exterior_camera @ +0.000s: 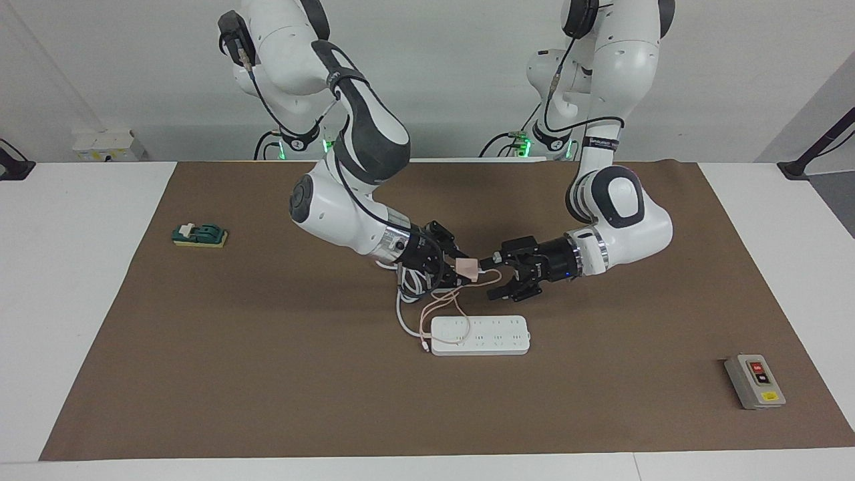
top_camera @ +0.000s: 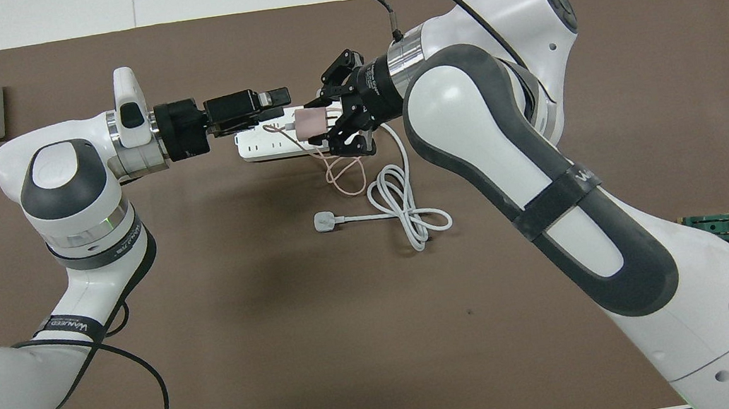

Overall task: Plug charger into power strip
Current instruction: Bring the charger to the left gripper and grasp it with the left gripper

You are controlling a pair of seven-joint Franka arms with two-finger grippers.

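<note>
**Fingers: right pair pinching the charger, left pair spread beside it**

Reference: 12 o'clock points straight away from the robots, 9 o'clock toward the left arm's end of the surface, and 3 o'clock toward the right arm's end.

1. Right fingers (exterior_camera: 451, 250): pressed onto the charger (exterior_camera: 469, 268), a small pale-pink cube. They hold it in the air over the power strip (exterior_camera: 481, 335), clear of the sockets.
2. Left fingers (exterior_camera: 499, 292): spread wide and level with the charger, at its 9 o'clock. The tips stand just off the cube. A loop of the thin pink cable (exterior_camera: 491, 277) lies between them; it cannot be told whether they touch it.
3. Pink cable: it hangs from the charger in loose loops onto the strip. Its free end lies on the brown mat (exterior_camera: 267, 401) at the strip's 3 o'clock end.
4. Power strip: it lies flat on the mat near the middle of the surface, sockets facing up.
5. Thick white cord (top_camera: 408, 212): it leaves the strip's 3 o'clock end and lies coiled at the strip's 5 o'clock. The white plug (top_camera: 324, 221) rests on the mat at the strip's 6 o'clock.
6. Grey button box (exterior_camera: 755, 381): well apart, at the strip's 10 o'clock.
7. Green block (exterior_camera: 200, 235): well apart, at the strip's 4 o'clock.
</note>
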